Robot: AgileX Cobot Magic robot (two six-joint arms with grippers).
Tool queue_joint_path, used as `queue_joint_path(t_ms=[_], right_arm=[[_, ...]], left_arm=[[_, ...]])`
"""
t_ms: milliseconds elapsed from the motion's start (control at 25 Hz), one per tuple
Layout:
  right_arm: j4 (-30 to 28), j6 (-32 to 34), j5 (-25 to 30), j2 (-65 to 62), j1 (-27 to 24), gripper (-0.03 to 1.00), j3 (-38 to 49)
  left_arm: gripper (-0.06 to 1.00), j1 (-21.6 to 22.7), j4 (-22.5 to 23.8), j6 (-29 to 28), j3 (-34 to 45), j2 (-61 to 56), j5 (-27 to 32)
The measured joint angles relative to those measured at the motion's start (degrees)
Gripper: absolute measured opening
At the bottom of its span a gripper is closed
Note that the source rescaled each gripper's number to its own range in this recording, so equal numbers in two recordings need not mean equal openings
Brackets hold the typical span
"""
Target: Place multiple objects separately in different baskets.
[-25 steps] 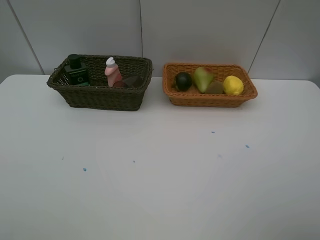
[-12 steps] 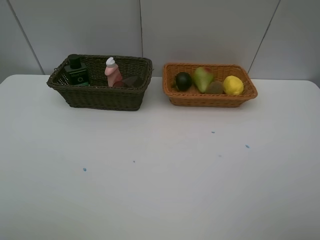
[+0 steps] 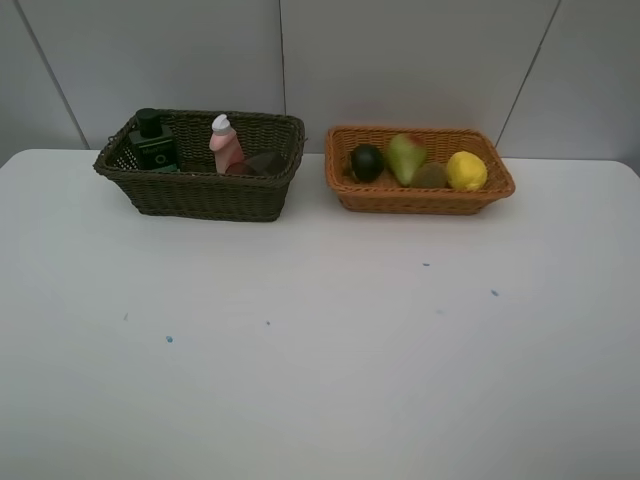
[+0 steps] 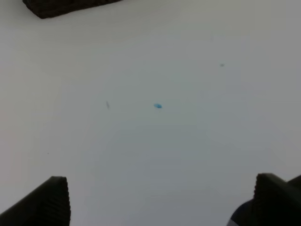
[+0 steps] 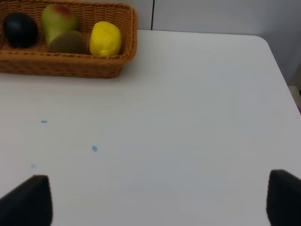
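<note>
The dark brown basket [image 3: 200,195] stands at the back left and holds the dark green bottle [image 3: 153,140], the pink white-capped bottle [image 3: 224,143] and the pinkish cup [image 3: 262,163]. The orange-tan basket [image 3: 420,198] at the back right holds the dark green round fruit [image 3: 367,162], the pear [image 3: 405,157], the kiwi [image 3: 431,176] and the lemon [image 3: 466,170]. The marker is hidden. Neither gripper shows in the exterior view. My left gripper [image 4: 160,202] is open and empty over bare table. My right gripper [image 5: 157,202] is open and empty, in front of the orange-tan basket [image 5: 70,66].
The white table [image 3: 320,340] carries small blue specks [image 3: 169,339]. Its right edge and rounded corner [image 5: 265,44] show in the right wrist view. A corner of the dark basket [image 4: 61,5] shows in the left wrist view. A grey panelled wall [image 3: 400,60] rises behind the baskets.
</note>
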Motion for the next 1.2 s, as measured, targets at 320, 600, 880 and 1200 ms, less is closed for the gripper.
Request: queue_joint_path(t_ms=[320, 600, 880, 1200], right_arm=[[0.0, 0.0, 0.0, 0.0, 0.0, 1.0, 0.0], [0.0, 0.0, 0.0, 0.0, 0.0, 1.0, 0.0], [0.0, 0.0, 0.0, 0.0, 0.0, 1.0, 0.0], [0.0, 0.0, 0.0, 0.0, 0.0, 1.0, 0.0]], left_arm=[[1.0, 0.0, 1.0, -0.5, 0.5, -5.4, -0.1], [1.0, 0.0, 1.9, -0.8, 0.7, -7.3, -1.3], [1.0, 0.0, 1.6, -1.5, 3.1, -7.3, -8.2], [1.0, 0.0, 1.7, -2.1, 3.1, -7.3, -8.8]])
